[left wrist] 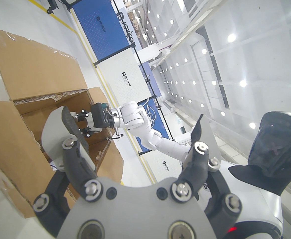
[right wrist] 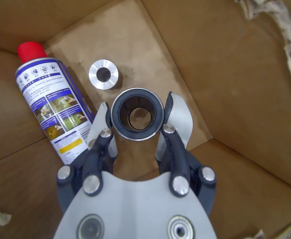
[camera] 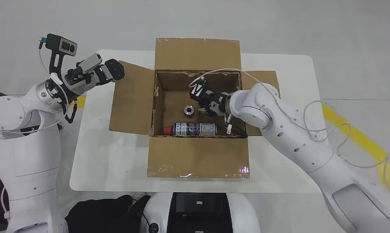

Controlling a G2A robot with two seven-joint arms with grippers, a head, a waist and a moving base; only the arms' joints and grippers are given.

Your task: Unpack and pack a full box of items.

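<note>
The box [camera: 198, 157] holds a can [right wrist: 53, 108] lying flat, a metal bush [right wrist: 103, 74] beside it, and the right gripper [right wrist: 137, 115] clenched on what looks like a bearing [right wrist: 123, 108], while the left gripper [left wrist: 132, 112] hangs spread outside.

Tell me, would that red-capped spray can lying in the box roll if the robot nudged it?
Probably: the spray can is a cylinder lying on its side on the box floor, so a sideways push would likely roll it. Its smooth, glossy wall looks slippery and probably stiff. It lies close to a box wall, which should stop it.
</note>
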